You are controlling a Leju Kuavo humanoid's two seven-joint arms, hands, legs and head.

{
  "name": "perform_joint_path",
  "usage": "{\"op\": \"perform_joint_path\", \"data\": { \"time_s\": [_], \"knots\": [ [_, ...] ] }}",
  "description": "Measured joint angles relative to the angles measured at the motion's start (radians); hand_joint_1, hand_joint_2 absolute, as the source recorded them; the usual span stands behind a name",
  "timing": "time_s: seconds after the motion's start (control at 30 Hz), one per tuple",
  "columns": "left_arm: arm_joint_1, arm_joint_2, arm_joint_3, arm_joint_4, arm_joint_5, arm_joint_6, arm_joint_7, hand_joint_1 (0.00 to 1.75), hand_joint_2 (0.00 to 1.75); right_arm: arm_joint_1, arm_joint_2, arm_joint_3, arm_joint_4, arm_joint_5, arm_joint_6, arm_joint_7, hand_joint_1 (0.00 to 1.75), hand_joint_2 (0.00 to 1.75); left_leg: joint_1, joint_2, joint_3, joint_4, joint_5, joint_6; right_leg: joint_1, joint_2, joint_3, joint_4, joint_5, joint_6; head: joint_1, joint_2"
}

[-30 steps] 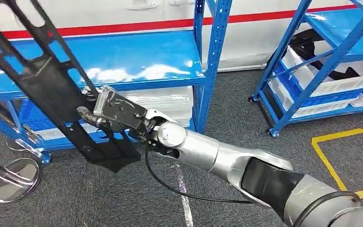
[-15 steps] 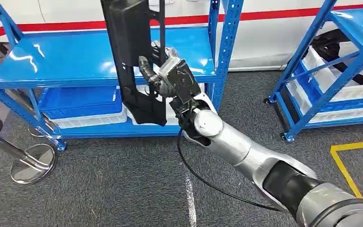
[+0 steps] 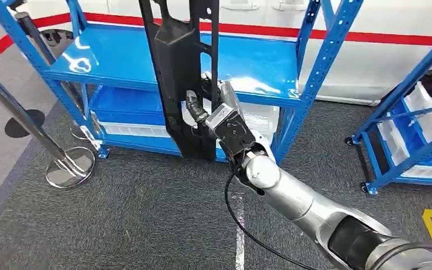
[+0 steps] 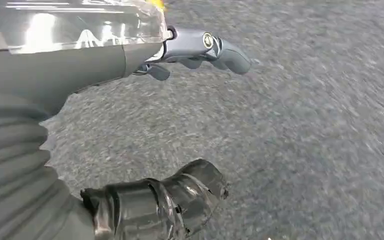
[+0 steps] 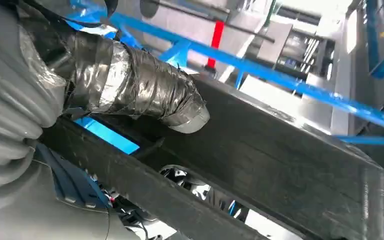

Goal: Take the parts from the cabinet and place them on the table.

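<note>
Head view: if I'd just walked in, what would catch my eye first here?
Probably the long black part, held nearly upright in the robot's right hand in the middle of the picture. Behind it stands a bright blue shelf rack with white bins on its lower level. At the left, a shiny stanchion post stands on the grey carpet.

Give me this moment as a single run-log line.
right hand: grips black part, upright, off floor | left hand: holds nothing, fingers apart, over carpet | blue cabinet behind | part not yet on table
</note>
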State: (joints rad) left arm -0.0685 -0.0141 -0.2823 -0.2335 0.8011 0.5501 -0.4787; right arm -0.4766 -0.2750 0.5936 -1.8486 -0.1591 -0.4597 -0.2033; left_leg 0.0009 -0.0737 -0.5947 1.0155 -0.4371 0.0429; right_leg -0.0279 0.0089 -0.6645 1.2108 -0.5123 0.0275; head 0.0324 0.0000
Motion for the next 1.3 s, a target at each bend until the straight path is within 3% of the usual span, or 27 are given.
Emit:
{"op": "perform_joint_path", "data": {
  "time_s": [0.03,0.07,0.1,0.2,0.23,0.27,0.3,0.37,0.43,0.53,0.57,0.6,0.73,0.77,0.8,0.83,0.9,0.93,0.97,1.0,1.03,1.07,1.1,1.13,1.23,1.27,1.3],
  "knots": [
    [0.0,-0.001,0.0,0.0,0.0,0.0,0.0,0.0,1.75,0.0,-0.001,-0.002,-0.005,0.0,0.0,0.0,1.75,1.75,0.003,-0.014,-0.006,0.014,-0.006,-0.007,-0.006,0.024,0.039,-0.084,0.041,0.004,0.0,0.0],
    [0.0,0.0,0.001,0.0,0.0,0.0,0.0,0.0,1.75,0.0,-0.001,-0.004,-0.008,0.001,0.0,0.0,1.75,1.75,0.004,-0.025,-0.02,0.028,-0.012,-0.015,-0.015,0.08,0.053,-0.113,0.02,0.005,0.0,0.0],
    [-0.006,0.0,0.002,0.0,0.0,0.001,0.0,0.0,1.75,0.005,-0.001,-0.006,-0.016,0.001,0.0,-0.001,1.75,1.75,0.001,-0.042,-0.039,0.054,-0.015,-0.02,-0.015,0.084,0.055,-0.126,0.02,0.001,-0.003,0.0],
    [0.0,0.001,0.006,0.002,0.0,0.002,0.0,0.0,1.75,0.014,-0.003,-0.01,-0.021,0.001,0.0,0.002,1.75,1.75,0.007,-0.077,-0.052,0.041,0.0,-0.032,-0.006,0.045,0.052,-0.122,0.023,-0.012,-0.001,0.0],
    [0.003,0.002,0.006,0.002,0.0,0.002,0.0,0.0,1.75,0.013,-0.004,-0.011,-0.024,0.001,0.0,0.002,1.75,1.75,0.008,-0.067,-0.06,0.046,-0.006,-0.034,-0.016,0.03,0.054,-0.128,0.026,-0.02,-0.001,0.0],
    [0.006,-0.002,0.006,0.002,0.0,0.002,0.0,0.0,1.75,0.013,-0.005,-0.013,-0.027,0.001,0.0,0.003,1.75,1.75,-0.002,0.007,-0.068,0.07,-0.02,-0.041,-0.013,0.021,0.058,-0.132,0.028,-0.025,-0.002,0.0],
    [0.004,-0.001,0.006,0.002,0.0,0.002,0.0,0.0,1.75,0.013,-0.005,-0.014,-0.032,0.001,0.002,0.002,1.75,1.75,0.001,0.046,-0.095,0.124,-0.05,-0.048,-0.012,0.006,0.058,-0.133,0.029,-0.028,-0.005,0.0],
    [-0.003,-0.001,0.006,0.002,0.0,0.002,0.0,0.0,1.75,0.014,-0.005,-0.021,-0.034,0.001,0.002,0.002,1.75,1.75,0.006,0.067,-0.167,0.271,-0.113,-0.057,-0.009,-0.025,0.058,-0.133,0.028,-0.03,-0.005,0.0],
    [-0.003,-0.001,0.006,0.002,0.0,0.002,0.0,0.0,1.75,0.016,-0.005,-0.021,-0.035,0.001,0.002,0.002,1.75,1.75,0.009,0.069,-0.193,0.325,-0.118,-0.059,-0.008,-0.051,0.058,-0.133,0.026,-0.032,-0.006,0.0],
    [-0.001,-0.001,0.007,0.002,0.0,0.002,0.0,0.0,1.75,0.016,-0.005,-0.022,-0.04,0.004,0.002,0.002,1.75,1.75,0.007,0.08,-0.09,0.135,-0.012,-0.043,-0.004,-0.088,0.06,-0.133,0.023,-0.032,-0.006,0.0],
    [-0.003,-0.001,0.007,0.002,0.0,0.003,0.0,0.0,1.75,0.016,-0.005,-0.024,-0.044,0.009,0.0,0.003,1.75,1.75,0.0,0.11,-0.046,0.042,0.004,-0.036,-0.003,-0.102,0.063,-0.136,0.022,-0.031,-0.006,0.0],
    [-0.005,-0.001,0.008,0.002,0.001,0.004,0.0,0.0,1.75,0.016,-0.005,-0.026,-0.047,0.016,-0.002,0.003,1.75,1.75,-0.015,0.14,-0.033,0.026,-0.009,-0.029,0.004,-0.114,0.066,-0.142,0.023,-0.029,-0.005,0.0],
    [-0.004,0.002,0.02,0.004,0.011,0.012,-0.004,0.0,1.75,0.035,-0.005,-0.027,-0.051,0.057,-0.016,0.006,1.75,1.75,-0.019,0.094,-0.036,0.013,0.004,-0.013,0.003,-0.151,0.082,-0.166,0.029,-0.011,-0.005,0.0],
    [-0.003,0.006,0.021,0.005,0.011,0.014,-0.006,0.0,1.75,0.047,-0.005,-0.027,-0.055,0.061,-0.017,0.005,1.75,1.75,-0.003,0.079,-0.012,-0.017,0.018,-0.003,0.001,-0.148,0.084,-0.171,0.017,-0.002,-0.004,0.0],
    [-0.002,0.001,0.021,0.005,0.011,0.015,-0.01,0.0,1.75,0.052,-0.006,-0.028,-0.056,0.066,-0.019,0.003,1.75,1.75,-0.008,0.067,-0.003,-0.032,0.022,-0.003,0.0,-0.093,0.082,-0.141,-0.002,-0.004,-0.003,0.0],
    [-0.001,0.001,0.022,0.005,0.013,0.018,-0.013,0.0,1.75,0.055,-0.005,-0.028,-0.059,0.072,-0.02,-0.003,1.75,1.75,-0.006,0.057,-0.002,-0.033,0.022,-0.002,0.001,-0.057,0.053,-0.084,-0.035,-0.008,-0.002,0.0],
    [-0.005,0.001,0.024,0.005,0.014,0.019,-0.018,0.0,1.75,0.071,-0.005,-0.028,-0.063,0.076,-0.021,-0.012,1.75,1.75,-0.007,0.036,-0.006,-0.024,0.02,0.003,0.005,-0.014,-0.036,0.083,-0.101,-0.012,0.0,0.0],
    [-0.005,0.002,0.024,0.005,0.018,0.019,-0.019,0.0,1.75,0.085,-0.004,-0.028,-0.063,0.077,-0.025,-0.017,1.75,1.75,-0.008,0.019,-0.008,-0.019,0.017,0.005,0.007,-0.008,-0.064,0.13,-0.104,-0.013,0.0,0.0],
    [-0.004,0.003,0.024,0.005,0.018,0.019,-0.021,0.0,1.75,0.098,-0.005,-0.028,-0.063,0.079,-0.029,-0.021,1.75,1.75,-0.008,0.003,-0.009,-0.014,0.015,0.005,0.007,-0.007,-0.068,0.128,-0.086,-0.012,0.0,0.0],
    [-0.003,0.003,0.024,0.005,0.018,0.019,-0.022,0.0,1.75,0.109,-0.004,-0.028,-0.065,0.081,-0.033,-0.025,1.75,1.75,-0.008,-0.016,-0.011,-0.004,0.01,0.004,0.006,-0.007,-0.05,0.076,-0.043,-0.01,0.0,0.0],
    [-0.003,0.003,0.024,0.005,0.018,0.019,-0.024,0.0,1.75,0.117,-0.004,-0.028,-0.066,0.087,-0.036,-0.029,1.75,1.75,-0.006,-0.032,-0.014,0.007,0.003,0.0,0.004,-0.001,-0.015,0.0,0.004,-0.008,0.0,0.0],
    [-0.003,0.003,0.024,0.005,0.018,0.019,-0.027,0.0,1.75,0.123,-0.004,-0.028,-0.07,0.092,-0.037,-0.031,1.75,1.75,-0.003,-0.05,-0.019,0.026,-0.006,-0.006,-0.002,0.024,0.028,-0.093,0.051,-0.005,0.0,0.0],
    [-0.001,0.003,0.024,0.005,0.017,0.019,-0.028,0.0,1.75,0.13,-0.004,-0.028,-0.073,0.097,-0.041,-0.035,1.75,1.75,0.001,-0.062,-0.03,0.037,-0.014,-0.012,-0.009,0.079,0.037,-0.102,0.016,-0.005,-0.001,0.0],
    [-0.007,0.007,0.024,0.006,0.014,0.019,-0.03,0.0,1.75,0.14,-0.002,-0.027,-0.078,0.102,-0.046,-0.037,1.75,1.75,-0.006,-0.077,-0.047,0.069,-0.021,-0.018,-0.013,0.103,0.04,-0.12,0.023,-0.007,0.0,0.0],
    [-0.004,0.013,0.024,0.006,-0.006,0.018,-0.023,0.0,1.75,0.192,-0.002,-0.028,-0.101,0.126,-0.074,-0.046,1.75,1.75,0.0,-0.112,-0.06,0.054,-0.014,-0.02,-0.002,0.051,0.042,-0.109,0.017,-0.024,-0.001,0.0],
    [-0.003,0.015,0.024,0.006,-0.017,0.018,-0.014,0.0,1.75,0.209,-0.002,-0.029,-0.108,0.137,-0.083,-0.048,1.75,1.75,0.007,-0.118,-0.067,0.067,-0.018,-0.023,-0.018,0.028,0.046,-0.113,0.018,-0.033,0.0,0.0],
    [0.001,0.01,0.024,0.006,-0.023,0.018,-0.008,0.0,1.75,0.22,-0.002,-0.029,-0.116,0.146,-0.091,-0.048,1.75,1.75,-0.009,-0.066,-0.074,0.089,-0.03,-0.029,-0.006,0.018,0.053,-0.114,0.016,-0.037,0.0,0.0]
  ]
}}
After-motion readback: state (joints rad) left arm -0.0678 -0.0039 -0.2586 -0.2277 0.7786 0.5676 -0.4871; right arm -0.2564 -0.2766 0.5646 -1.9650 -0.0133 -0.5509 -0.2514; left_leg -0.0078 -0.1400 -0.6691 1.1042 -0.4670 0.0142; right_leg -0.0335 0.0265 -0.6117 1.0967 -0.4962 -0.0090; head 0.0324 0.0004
